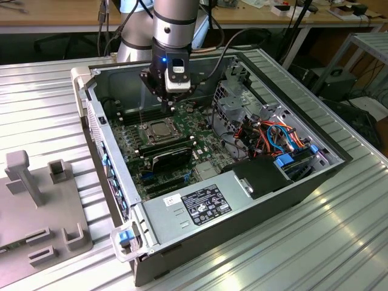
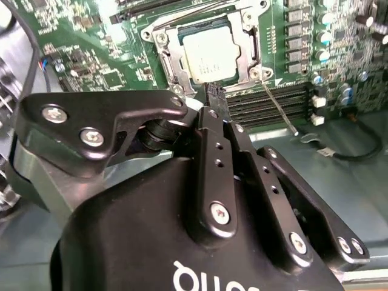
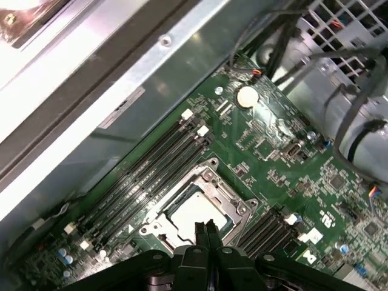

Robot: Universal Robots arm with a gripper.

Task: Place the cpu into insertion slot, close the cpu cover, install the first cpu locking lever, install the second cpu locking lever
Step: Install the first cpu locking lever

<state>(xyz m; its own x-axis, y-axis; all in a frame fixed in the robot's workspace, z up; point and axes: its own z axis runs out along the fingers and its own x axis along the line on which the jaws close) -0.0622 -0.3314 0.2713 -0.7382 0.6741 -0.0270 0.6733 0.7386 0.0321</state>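
On the exterior view's left of the insertion slot [image 1: 147,136], well apart from it, a grey slotted fixture [image 1: 42,200] rests on the ribbed metal desk [image 1: 339,242]. The slot sits on the green board inside an open computer case [image 1: 242,227]. The cpu [image 1: 160,128] lies in the slot, silvery top up. The cpu cover [image 2: 248,45] lies flat around it, and the chip shows through its window. A thin locking lever [image 2: 279,108] stands free just beside the slot. The gripper [image 1: 171,108] hangs close over the slot's edge, its fingers [image 3: 200,233] together and holding nothing. On the exterior view's right of the slot are a drive cage [image 1: 233,100], coloured cables [image 1: 276,136] and a power supply box [image 1: 200,206].
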